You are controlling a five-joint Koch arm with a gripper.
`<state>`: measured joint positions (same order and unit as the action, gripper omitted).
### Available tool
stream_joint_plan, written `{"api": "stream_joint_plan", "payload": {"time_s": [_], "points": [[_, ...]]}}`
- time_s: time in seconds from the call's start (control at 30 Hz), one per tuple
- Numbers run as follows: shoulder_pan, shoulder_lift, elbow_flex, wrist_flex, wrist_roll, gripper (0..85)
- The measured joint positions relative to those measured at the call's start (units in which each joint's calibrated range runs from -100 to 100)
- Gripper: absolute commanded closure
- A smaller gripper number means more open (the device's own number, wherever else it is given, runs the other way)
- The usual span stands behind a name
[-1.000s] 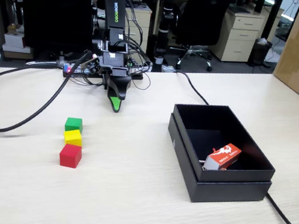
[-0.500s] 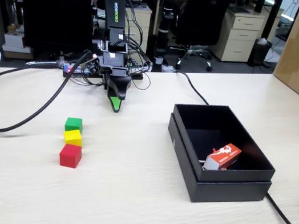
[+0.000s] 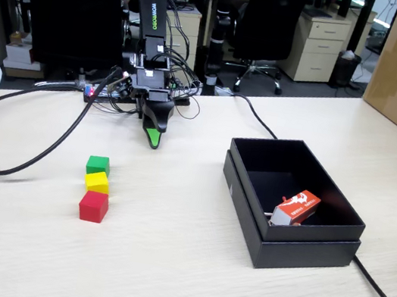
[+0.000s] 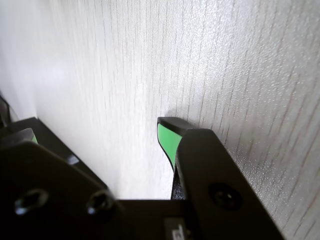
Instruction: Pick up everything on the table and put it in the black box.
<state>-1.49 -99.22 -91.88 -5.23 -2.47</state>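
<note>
- Your gripper [image 3: 153, 140] points down at the table [image 3: 177, 268], its green tip just above the wood, and it holds nothing.
- In the wrist view the two jaws stand wide apart, with bare table between them (only one green pad [image 4: 167, 140] shows clearly).
- The green cube [image 3: 98, 165], yellow cube [image 3: 98, 182] and red cube [image 3: 94, 206] sit in a short touching row, near the gripper, toward the front in the fixed view.
- The black box [image 3: 304, 248] stands well to the right of the cubes; inside it lies an orange-red carton [image 3: 296, 208].
</note>
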Motion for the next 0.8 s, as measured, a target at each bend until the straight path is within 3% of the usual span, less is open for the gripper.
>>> {"api": "stream_joint_plan", "payload": {"time_s": [0.1, 0.47, 0.8], "points": [[-0.2, 0.0, 2.6, -1.9, 0.0, 36.6], [-3.8, 8.7, 26.7, -31.3, 0.0, 37.2], [-9.0, 23.0, 49.7, -43.1, -0.5, 38.3]]}}
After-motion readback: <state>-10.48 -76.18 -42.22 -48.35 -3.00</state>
